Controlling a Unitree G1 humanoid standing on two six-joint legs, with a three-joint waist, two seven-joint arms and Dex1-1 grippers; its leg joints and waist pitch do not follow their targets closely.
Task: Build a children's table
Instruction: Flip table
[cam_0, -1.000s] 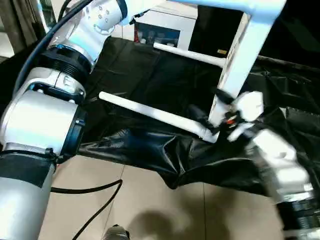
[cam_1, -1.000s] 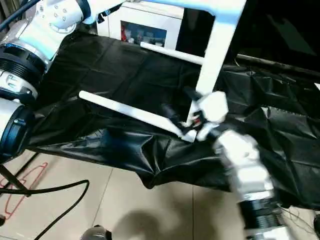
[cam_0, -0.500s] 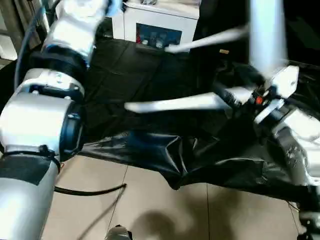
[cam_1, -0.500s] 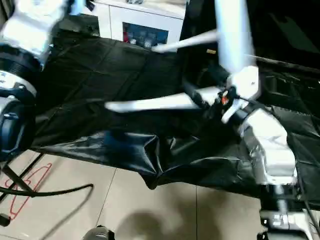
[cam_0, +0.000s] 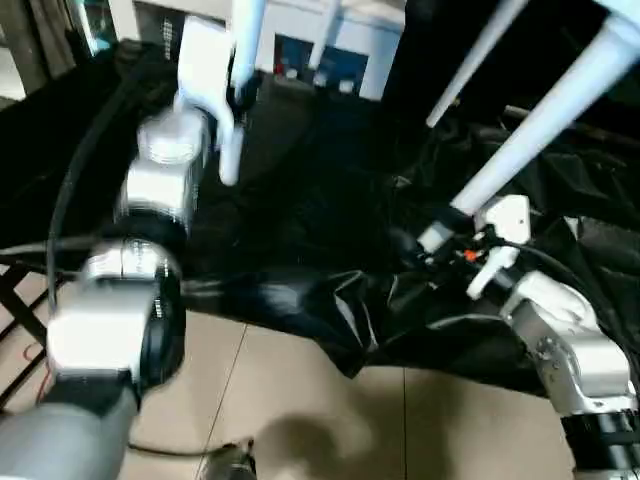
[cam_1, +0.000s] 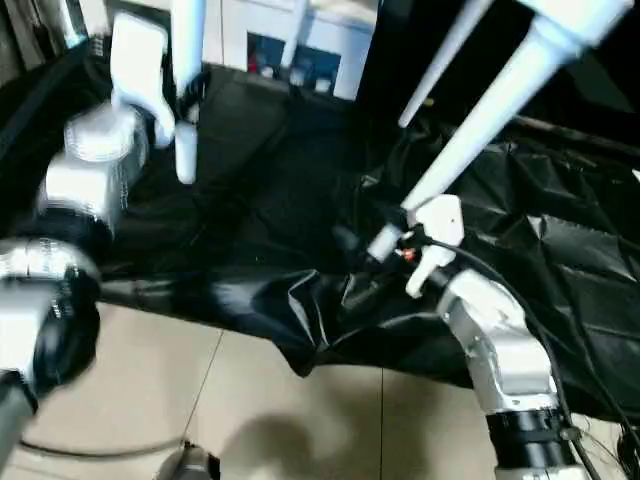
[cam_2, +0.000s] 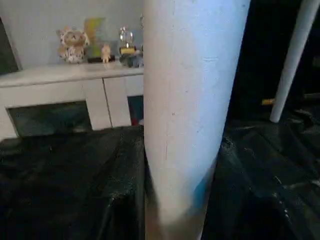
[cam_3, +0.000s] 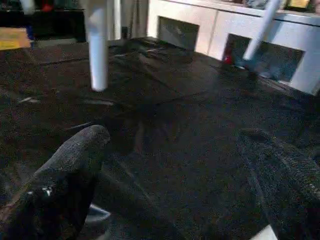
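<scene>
Cabinet (cam_0: 330, 45): white, glass doors, behind the black sheet; small items behind the glass, too blurred to identify.
Cabinet top (cam_2: 60, 72): toy figures and small ornaments standing on it.
Black sheet (cam_1: 290, 190): crumpled, covers work surface; front edge hangs over tiled floor (cam_0: 300, 400).
Left gripper (cam_0: 238, 95): raised, clamped on one white leg (cam_0: 237, 90), leg near vertical, tip clear above sheet.
Right gripper (cam_3: 175, 165): fingers spread wide, holding nothing, low over sheet.
Other legs (cam_0: 545, 125): slant up toward upper right; lower end of nearest just beside right wrist.
Open room: bare sheet between the two arms.
</scene>
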